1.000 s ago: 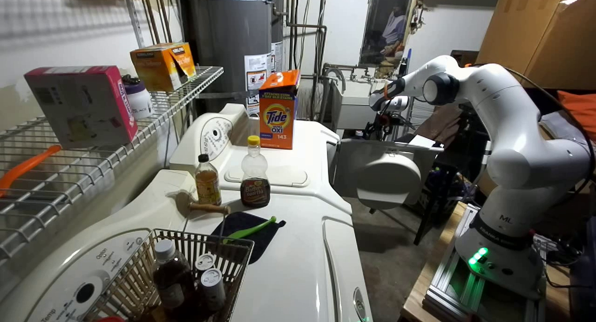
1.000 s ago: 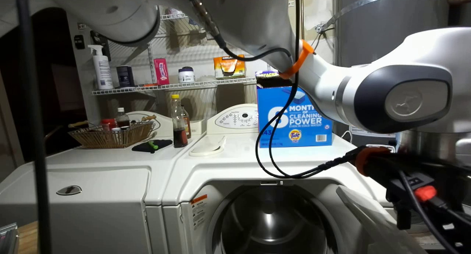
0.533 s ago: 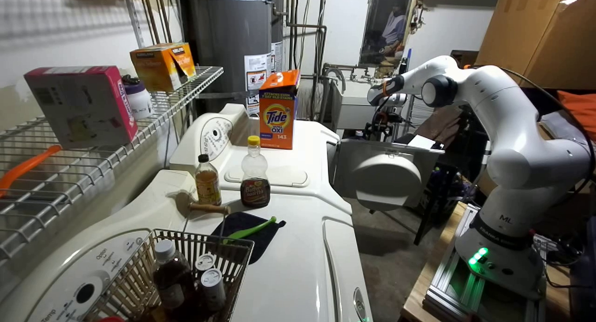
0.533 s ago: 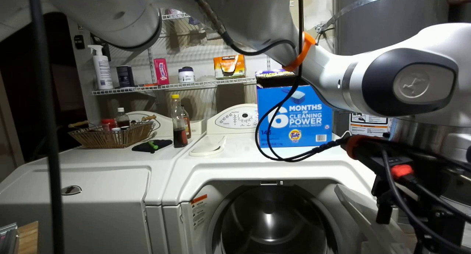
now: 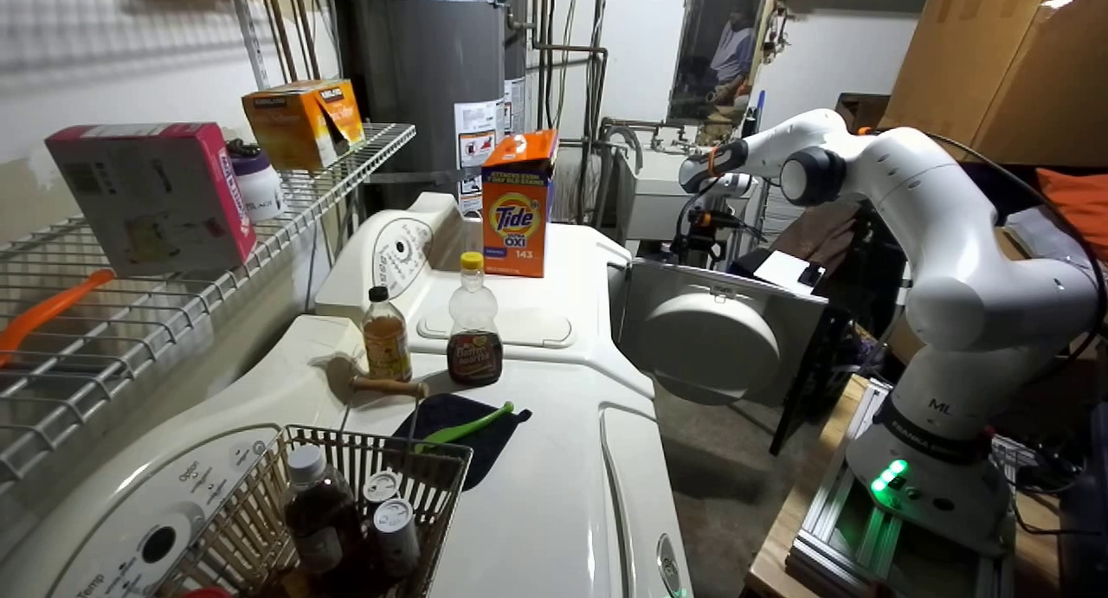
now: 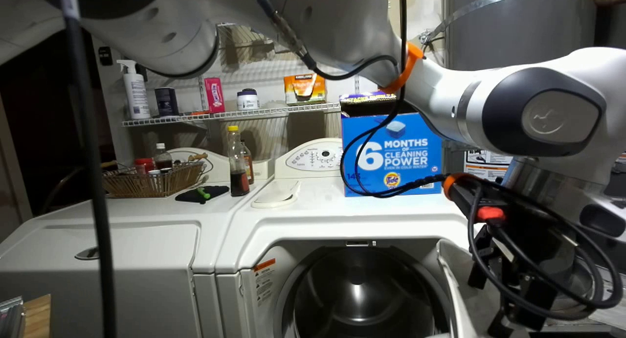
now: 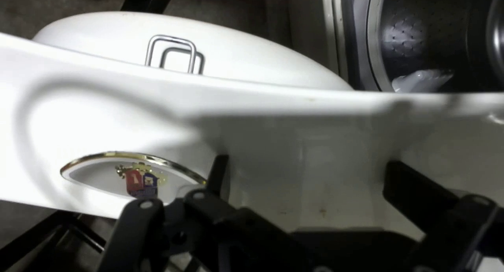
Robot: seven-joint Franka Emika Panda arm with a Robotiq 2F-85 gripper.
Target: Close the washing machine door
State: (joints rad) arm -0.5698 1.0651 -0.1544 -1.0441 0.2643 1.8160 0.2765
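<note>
Wrist view: you are holding your gripper (image 7: 305, 173) wide open, seemingly against the washing machine door (image 7: 271, 136), probably for pushing it closed. In an exterior view, it is hanging open from the washing machine (image 6: 318, 206). In an exterior view, a Tide box (image 5: 514, 213) is sitting on the white worktop (image 5: 582, 288) near a grey tank (image 5: 424, 70).

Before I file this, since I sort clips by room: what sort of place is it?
Probably a home laundry room: a front-loading washing machine, a Tide box on top, and apparently a water heater nearby.
</note>
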